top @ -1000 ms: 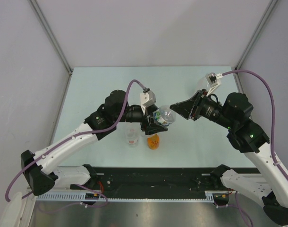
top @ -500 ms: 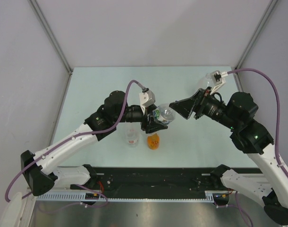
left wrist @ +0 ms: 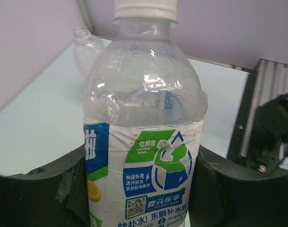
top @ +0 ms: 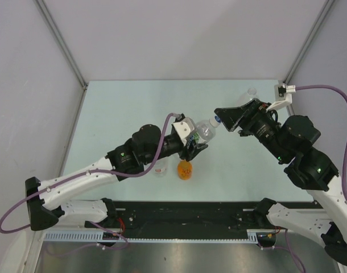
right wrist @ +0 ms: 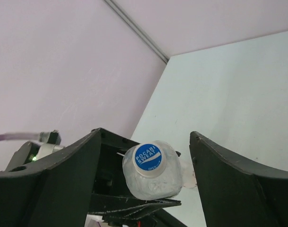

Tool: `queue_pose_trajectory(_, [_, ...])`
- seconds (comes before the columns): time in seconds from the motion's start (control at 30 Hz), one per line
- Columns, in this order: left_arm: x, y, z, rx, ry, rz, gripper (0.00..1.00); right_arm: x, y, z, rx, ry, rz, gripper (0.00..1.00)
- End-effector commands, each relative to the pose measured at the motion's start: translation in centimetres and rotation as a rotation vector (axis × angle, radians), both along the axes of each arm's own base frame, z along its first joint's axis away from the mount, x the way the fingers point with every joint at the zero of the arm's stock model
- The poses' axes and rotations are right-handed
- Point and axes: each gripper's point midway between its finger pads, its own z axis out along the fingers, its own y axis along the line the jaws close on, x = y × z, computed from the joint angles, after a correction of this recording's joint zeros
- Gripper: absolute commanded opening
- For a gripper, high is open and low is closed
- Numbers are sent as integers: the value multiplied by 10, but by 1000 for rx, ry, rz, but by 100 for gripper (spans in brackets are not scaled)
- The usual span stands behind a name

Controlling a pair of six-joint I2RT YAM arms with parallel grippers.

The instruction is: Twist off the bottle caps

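The Pocari Sweat bottle [left wrist: 144,142] is clamped in the left gripper [top: 195,147]. Its blue-topped cap [right wrist: 148,157], at two o'clock, is flanked untouched by the right gripper [right wrist: 146,135], jaws spread wide.

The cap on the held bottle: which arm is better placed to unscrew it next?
Right, probably. The right gripper is open and faces the cap, while the left gripper is shut on the bottle, holding it.

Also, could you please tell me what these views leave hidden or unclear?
Top view: the small clear bottle sits mostly under the left arm, cap unseen.
Top view: the large clear bottle shows only its top past the right gripper.
Left wrist view: the Pocari Sweat bottle loses its base at the bottom edge, its cap its top at the upper edge.
All views: whether that cap is loosened.
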Motion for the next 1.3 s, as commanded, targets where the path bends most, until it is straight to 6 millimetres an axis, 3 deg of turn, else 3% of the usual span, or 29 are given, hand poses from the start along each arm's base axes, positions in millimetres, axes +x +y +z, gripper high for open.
queue_pose_trajectory(0.0, [32,16,26,-48,-134,271,0,13,-7,8,33,10,-114,77])
queue_pose_trajectory(0.3, [41,16,22,-21,-144,419,0,12,12,-1,9,23,-103,70])
queue_pose_trajectory(0.53, [37,11,20,-18,-145,409,0,14,16,-4,-4,24,-104,62])
queue_pose_trajectory(1.13, [29,12,22,-33,-147,392,0,25,24,-19,-56,36,-129,59])
queue_pose_trajectory(1.27, [28,13,22,-36,-147,389,0,27,24,-21,-65,35,-134,54])
